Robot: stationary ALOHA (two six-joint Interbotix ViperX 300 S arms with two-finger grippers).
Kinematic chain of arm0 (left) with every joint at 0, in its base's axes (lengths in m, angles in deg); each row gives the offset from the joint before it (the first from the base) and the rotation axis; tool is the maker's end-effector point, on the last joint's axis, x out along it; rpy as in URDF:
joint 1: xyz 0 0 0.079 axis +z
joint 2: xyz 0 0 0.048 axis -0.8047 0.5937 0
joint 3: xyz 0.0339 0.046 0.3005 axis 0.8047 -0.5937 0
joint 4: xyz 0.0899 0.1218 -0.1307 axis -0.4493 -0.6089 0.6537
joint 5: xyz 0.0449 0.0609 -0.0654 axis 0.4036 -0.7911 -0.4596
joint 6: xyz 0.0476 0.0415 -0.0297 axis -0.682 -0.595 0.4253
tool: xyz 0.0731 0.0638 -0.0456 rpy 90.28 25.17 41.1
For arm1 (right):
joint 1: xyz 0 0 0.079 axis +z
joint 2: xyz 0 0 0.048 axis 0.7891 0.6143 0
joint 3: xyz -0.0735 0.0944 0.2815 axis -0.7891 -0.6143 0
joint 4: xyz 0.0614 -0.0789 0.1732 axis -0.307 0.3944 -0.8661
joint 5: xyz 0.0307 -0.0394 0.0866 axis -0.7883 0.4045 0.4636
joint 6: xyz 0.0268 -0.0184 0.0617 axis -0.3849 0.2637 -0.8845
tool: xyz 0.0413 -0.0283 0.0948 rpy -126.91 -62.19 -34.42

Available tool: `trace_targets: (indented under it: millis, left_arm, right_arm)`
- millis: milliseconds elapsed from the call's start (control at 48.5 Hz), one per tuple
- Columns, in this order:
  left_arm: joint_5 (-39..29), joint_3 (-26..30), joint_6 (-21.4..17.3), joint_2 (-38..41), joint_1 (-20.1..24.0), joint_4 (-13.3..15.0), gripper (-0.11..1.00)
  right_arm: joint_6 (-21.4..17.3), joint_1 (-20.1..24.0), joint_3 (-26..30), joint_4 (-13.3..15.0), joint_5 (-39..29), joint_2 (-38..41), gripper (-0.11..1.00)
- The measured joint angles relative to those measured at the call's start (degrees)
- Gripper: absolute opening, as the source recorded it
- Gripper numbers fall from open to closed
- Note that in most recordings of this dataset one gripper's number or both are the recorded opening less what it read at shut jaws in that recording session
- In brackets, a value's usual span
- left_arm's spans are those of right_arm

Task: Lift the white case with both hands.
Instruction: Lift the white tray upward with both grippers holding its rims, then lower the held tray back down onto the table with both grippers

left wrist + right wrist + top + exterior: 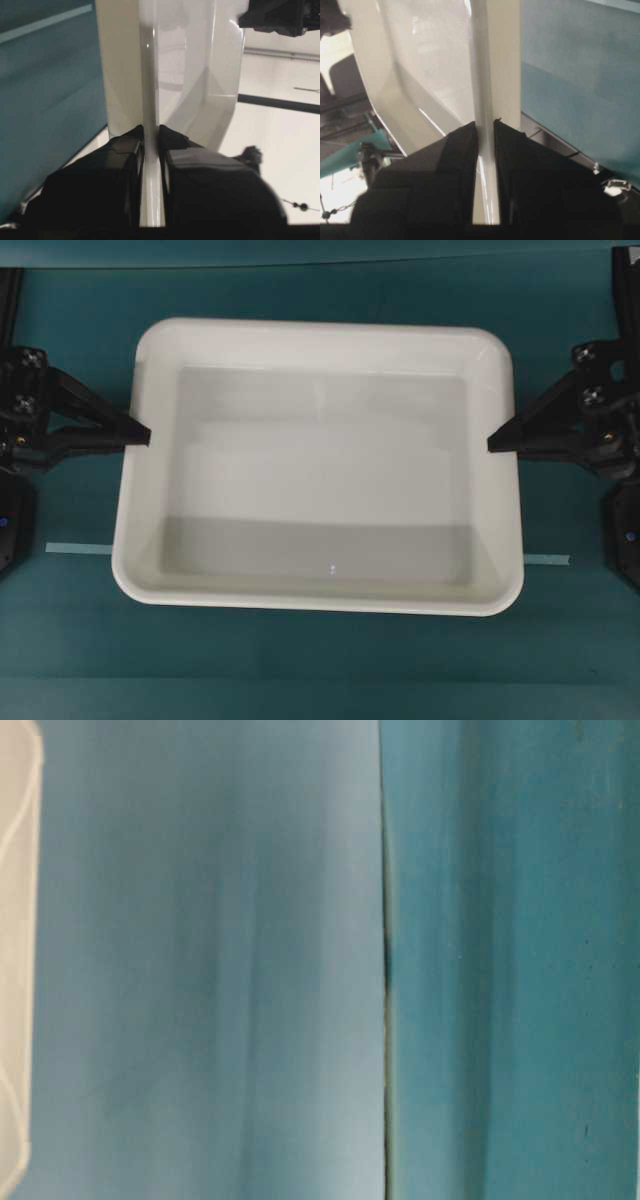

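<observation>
Between the left tool and right tool: the white case, long axis spanning tool to tool, each clenched on an opposite short-side rim.

I count 1 white case, my 2 grippers: L & R, 1 teal tabletop.

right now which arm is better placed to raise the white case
Neither: it needs both. The left gripper is shut on the left rim of the white case, and the right gripper is shut on the right rim, directly opposite.
</observation>
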Motion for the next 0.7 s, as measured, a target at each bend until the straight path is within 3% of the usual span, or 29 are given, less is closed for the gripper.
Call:
trace_targets:
  millis: [248,701]
  left_arm:
    - [-0.88,3.52,0.00,0.18,0.00,-0.18,0.07]
    - [-1.32,3.69,0.00,1.23,-0.26,-0.18,0.07]
  right_arm:
    - [0.00,-0.18,2.02,0.00,-1.58,-0.26,0.11]
    - [0.09,-0.18,2.02,0.18,-1.58,-0.70,0.11]
